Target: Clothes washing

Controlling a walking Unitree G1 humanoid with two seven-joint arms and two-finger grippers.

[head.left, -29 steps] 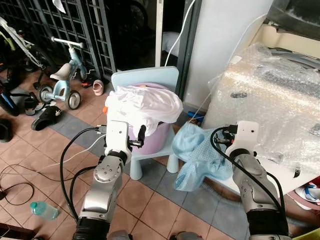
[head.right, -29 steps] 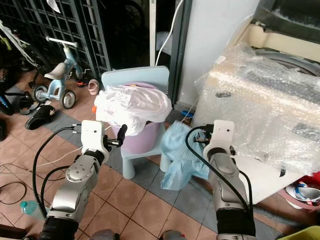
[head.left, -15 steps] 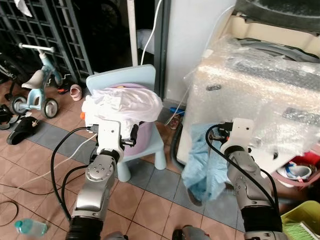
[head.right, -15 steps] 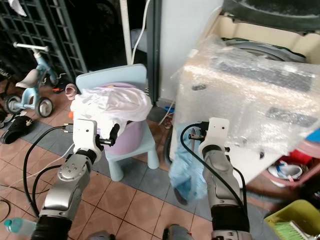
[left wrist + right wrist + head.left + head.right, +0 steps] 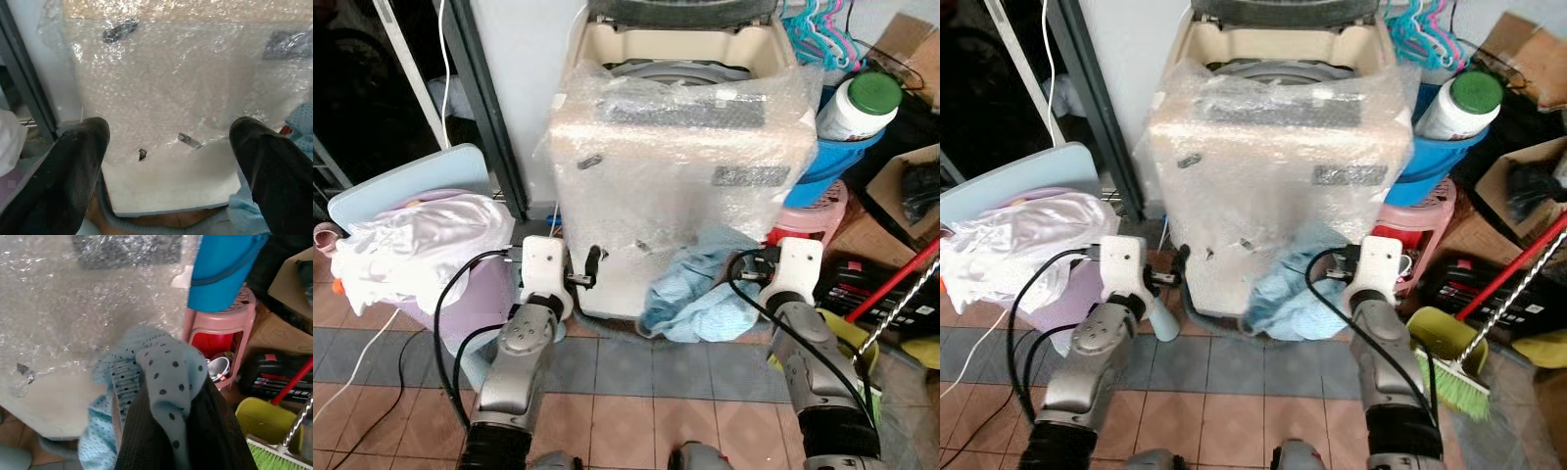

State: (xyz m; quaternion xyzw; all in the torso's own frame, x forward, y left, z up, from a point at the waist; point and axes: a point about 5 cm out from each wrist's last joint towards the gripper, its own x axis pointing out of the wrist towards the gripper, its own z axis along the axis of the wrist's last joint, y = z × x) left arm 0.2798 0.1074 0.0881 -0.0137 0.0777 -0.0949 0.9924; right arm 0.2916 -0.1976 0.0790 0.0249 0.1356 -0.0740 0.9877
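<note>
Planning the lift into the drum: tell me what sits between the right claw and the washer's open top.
In the left eye view, the right claw, shut on the blue cloth, faces the washer's bubble-wrapped front; only that rises between them.

Tiled floor — washing machine, pink stool, perhaps a broom on it.

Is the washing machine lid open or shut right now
Open. The washing machine, wrapped in bubble wrap, has its dark lid tipped up at the back, and the grey drum rim shows in the top opening.
</note>
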